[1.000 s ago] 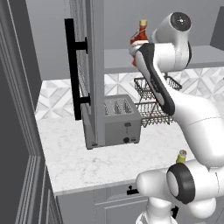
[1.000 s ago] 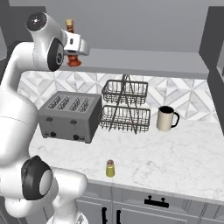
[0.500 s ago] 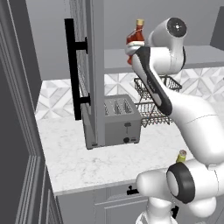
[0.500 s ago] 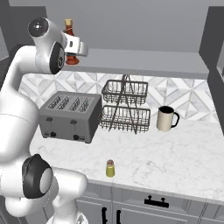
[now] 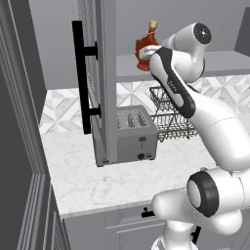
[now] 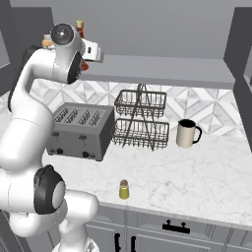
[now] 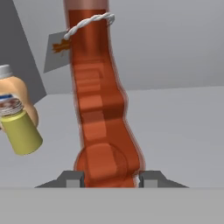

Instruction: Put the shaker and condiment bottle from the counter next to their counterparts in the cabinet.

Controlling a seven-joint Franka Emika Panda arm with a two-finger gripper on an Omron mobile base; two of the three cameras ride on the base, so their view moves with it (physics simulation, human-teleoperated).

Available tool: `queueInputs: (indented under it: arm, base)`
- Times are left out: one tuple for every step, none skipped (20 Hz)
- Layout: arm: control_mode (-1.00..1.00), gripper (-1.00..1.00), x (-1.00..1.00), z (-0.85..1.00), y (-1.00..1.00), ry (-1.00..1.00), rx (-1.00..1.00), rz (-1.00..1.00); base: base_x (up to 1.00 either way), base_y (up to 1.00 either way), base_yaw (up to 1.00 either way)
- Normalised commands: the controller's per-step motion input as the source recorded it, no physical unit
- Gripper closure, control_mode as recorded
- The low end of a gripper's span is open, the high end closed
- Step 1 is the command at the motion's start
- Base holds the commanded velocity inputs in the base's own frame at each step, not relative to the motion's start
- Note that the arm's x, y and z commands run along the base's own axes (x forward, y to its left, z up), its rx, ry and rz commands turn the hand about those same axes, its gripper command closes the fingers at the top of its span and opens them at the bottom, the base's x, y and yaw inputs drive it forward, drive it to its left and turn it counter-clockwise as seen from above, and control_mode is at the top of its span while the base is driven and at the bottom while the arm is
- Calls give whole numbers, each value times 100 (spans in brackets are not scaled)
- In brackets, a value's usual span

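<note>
Above the toaster [image 5: 133, 131], at shelf height, the gripper [image 7: 110, 178] is clamped on the red maple-leaf condiment bottle [image 5: 145, 45], its two dark fingers [image 7: 71, 178] pressed against either side of the bottle's lower body. From the hand camera the bottle [image 7: 99, 105] carries a twisted white cord and a small grey tag near its neck. Beside it in that view — toward the cabinet's [image 6: 162, 69] left wall — are a peach-coloured bottle with a silvery cap [image 7: 15, 94] and, overlapping in front of it, a small yellow jar [image 7: 22, 129]; whether the jar stands on the shelf cannot be told. The cabinet door [image 5: 100, 78] stands open just left of the toaster, its long black bar handle [image 5: 80, 78] facing outward. The yellow shaker [image 6: 124, 189] stands alone on the marble counter [image 6: 197, 177], well in front of the toaster and near the counter's front edge. Right of the toaster — a two-tier wire rack [image 6: 141, 123], then a cream mug [image 6: 187, 133].
</note>
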Motion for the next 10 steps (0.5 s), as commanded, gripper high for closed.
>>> queueInputs:
  arm:
    - [-100,100,21,27,16,-3,-12,0]
    - [-100,100,17,28,22,-6,-13,0]
    - [-100,100,8,32,26,-6,-13,0]
    - [-100,100,4,39,31,-11,-16,0]
    - [-100,100,0,41,30,-12,-16,0]
    - [-100,100,1,38,31,-12,-15,1]
    - [-100,100,1,30,34,-13,-13,4]
    - [-100,100,9,18,32,-8,-4,9]
    - [-100,100,10,12,29,-6,0,12]
    - [-100,100,19,4,31,-2,0,15]
  base:
    - [0,0,0]
    - [0,0,0]
    - [0,0,0]
    - [0,0,0]
    - [0,0,0]
    - [0,0,0]
    - [0,0,0]
    - [0,0,0]
    - [0,0,0]
    - [0,0,0]
